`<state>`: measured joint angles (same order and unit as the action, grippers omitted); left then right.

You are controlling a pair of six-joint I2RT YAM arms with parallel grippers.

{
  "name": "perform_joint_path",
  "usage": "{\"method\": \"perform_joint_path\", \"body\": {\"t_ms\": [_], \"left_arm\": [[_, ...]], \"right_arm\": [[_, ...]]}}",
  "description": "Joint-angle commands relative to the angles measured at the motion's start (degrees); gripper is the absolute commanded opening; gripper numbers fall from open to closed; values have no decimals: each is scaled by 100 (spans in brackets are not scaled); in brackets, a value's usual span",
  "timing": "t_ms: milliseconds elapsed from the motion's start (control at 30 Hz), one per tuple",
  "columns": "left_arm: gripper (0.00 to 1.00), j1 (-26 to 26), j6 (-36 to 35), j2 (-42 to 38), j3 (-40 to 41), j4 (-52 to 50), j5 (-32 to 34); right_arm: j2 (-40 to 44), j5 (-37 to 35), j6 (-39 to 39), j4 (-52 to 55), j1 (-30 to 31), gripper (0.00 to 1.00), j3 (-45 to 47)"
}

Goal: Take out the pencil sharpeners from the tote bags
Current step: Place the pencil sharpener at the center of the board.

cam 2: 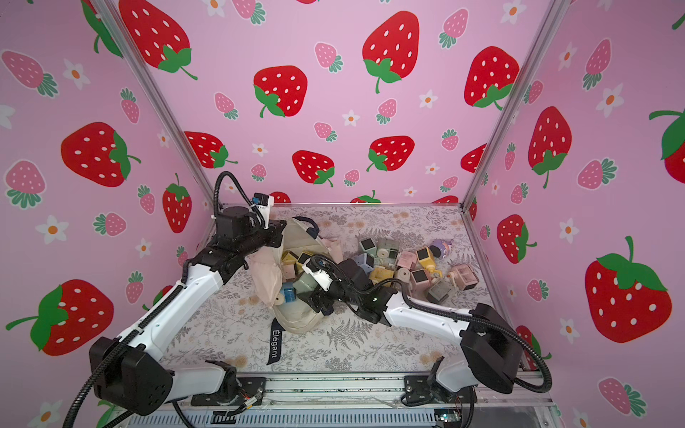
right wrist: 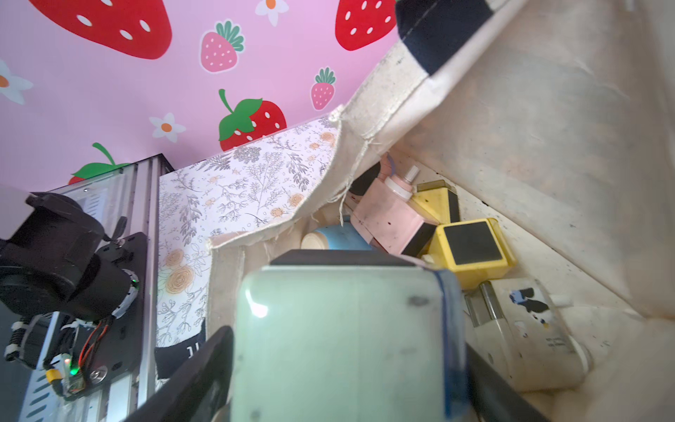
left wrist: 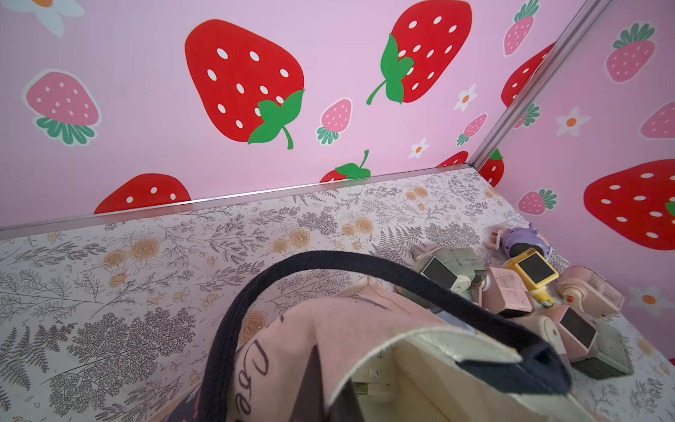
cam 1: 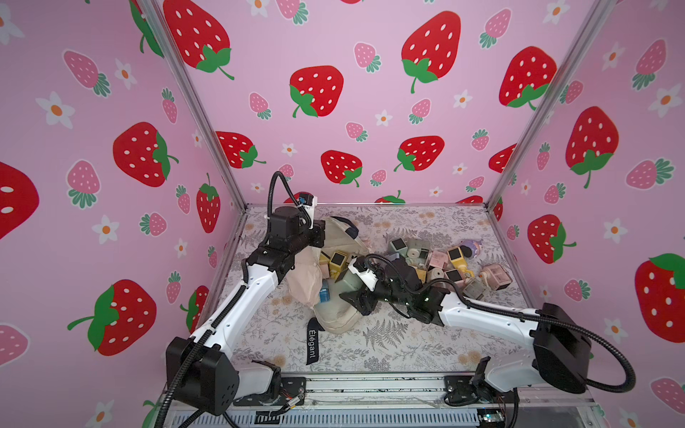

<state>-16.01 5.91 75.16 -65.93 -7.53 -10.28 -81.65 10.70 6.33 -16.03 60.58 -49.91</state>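
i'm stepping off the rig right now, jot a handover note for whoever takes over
Left gripper: shut on the tote's far rim, holding the mouth up.
Right gripper: at the mouth, shut on a green sharpener.
Done: a pile of sharpeners lies beside the tote.
Left: carry the green one to the pile. At least a yellow, a pink, a blue and a whitish sharpener are inside.

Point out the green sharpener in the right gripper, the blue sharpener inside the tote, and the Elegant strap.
green sharpener (right wrist: 339, 339): right wrist view, broad pale face.
blue sharpener (right wrist: 345, 236): right wrist view, blue body.
Elegant strap (cam 1: 312, 342): a top view, on the lettering.
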Motion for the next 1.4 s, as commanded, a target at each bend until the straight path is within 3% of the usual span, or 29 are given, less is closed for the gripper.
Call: {"method": "perform_joint_path", "body": {"t_ms": [0,233,600,867,967,1367], "left_arm": [[0,-32,-11,23,-371,367,-176],[0,-27,-8,25,-377,357,-175],[0,-36,2,52,-399,357,-211],[0,-39,-2,63,-402,357,-204],[0,-38,-11,69,-403,349,-185],[0,-32,-28,56,-402,344,-163]], "right_arm": [[169,-343,-106,-226,-37,61,181],[349,-584,-26,-390,-45,61,649],[380,-1794,-95,-391,-55,61,1057],[160,-1886,-162,-494,-70,61,1113],[392,-1824,-180,-393,-208,60,1168],[2169,-3053,-147,447,-389,57,1691]]}}
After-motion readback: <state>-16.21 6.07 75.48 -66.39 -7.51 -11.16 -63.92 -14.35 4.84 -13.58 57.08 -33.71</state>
